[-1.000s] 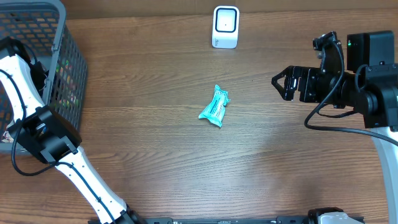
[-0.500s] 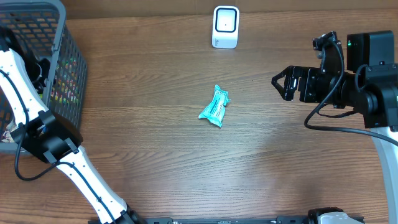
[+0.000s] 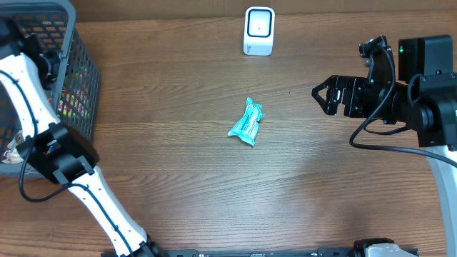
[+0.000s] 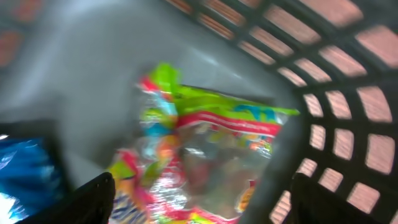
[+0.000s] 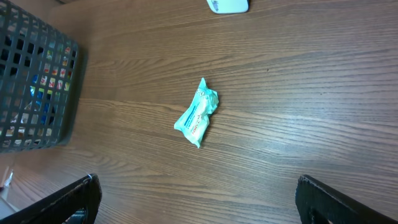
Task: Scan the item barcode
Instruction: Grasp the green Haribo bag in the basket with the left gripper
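A teal packet (image 3: 246,123) lies flat in the middle of the wooden table, and it shows in the right wrist view too (image 5: 196,115). The white scanner (image 3: 258,31) stands at the far edge. My left gripper (image 4: 199,200) is down inside the grey basket (image 3: 68,14), open, its fingers wide apart over a blurred, colourful snack bag (image 4: 211,143) lying on the basket floor. Off to the right of the packet my right gripper (image 3: 321,96) hangs open with nothing between its fingers (image 5: 74,199).
A blue packet (image 4: 25,168) lies beside the colourful bag in the basket. The basket's lattice wall (image 4: 336,93) is close on the right of my left fingers. The basket fills the table's far left corner (image 5: 31,81).
My left gripper has opened inside the basket, and the left arm has shifted slightly toward the far edge. The right arm and the teal packet have not moved.
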Robot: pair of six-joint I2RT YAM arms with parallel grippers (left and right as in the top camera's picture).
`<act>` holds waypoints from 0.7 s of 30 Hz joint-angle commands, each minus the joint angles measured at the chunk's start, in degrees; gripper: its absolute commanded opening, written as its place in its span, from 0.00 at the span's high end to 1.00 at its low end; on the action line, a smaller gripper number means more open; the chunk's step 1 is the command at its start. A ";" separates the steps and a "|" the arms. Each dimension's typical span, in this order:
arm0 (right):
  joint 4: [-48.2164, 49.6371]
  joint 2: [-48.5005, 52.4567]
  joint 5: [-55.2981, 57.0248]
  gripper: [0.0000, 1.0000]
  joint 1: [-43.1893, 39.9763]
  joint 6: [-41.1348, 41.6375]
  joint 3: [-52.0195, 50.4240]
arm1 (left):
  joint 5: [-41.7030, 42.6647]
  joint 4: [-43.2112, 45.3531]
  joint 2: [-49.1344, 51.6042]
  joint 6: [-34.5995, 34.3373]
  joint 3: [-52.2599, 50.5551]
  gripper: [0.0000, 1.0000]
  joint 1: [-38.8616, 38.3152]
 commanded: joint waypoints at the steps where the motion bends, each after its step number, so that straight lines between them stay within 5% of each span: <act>1: 0.31 -0.28 0.33 0.00 0.31 -0.26 1.11 | -0.35 0.22 -1.64 6.69 -2.51 0.26 -2.34; 13: -0.72 -0.28 0.33 0.00 0.31 -0.28 1.11 | -8.79 3.54 -1.64 5.84 -16.57 0.22 -3.37; 15: -0.68 -0.28 0.33 0.00 0.31 -0.28 1.11 | -8.76 3.56 -1.64 5.81 -17.35 0.38 -3.37; 18: -0.66 -0.28 0.33 0.00 0.31 -0.28 1.11 | -8.76 3.41 -1.66 5.09 -17.29 0.96 -3.37; 21: -0.46 -0.28 0.33 0.00 0.31 -0.28 1.11 | -8.74 1.97 -1.66 1.79 -16.20 0.96 -3.39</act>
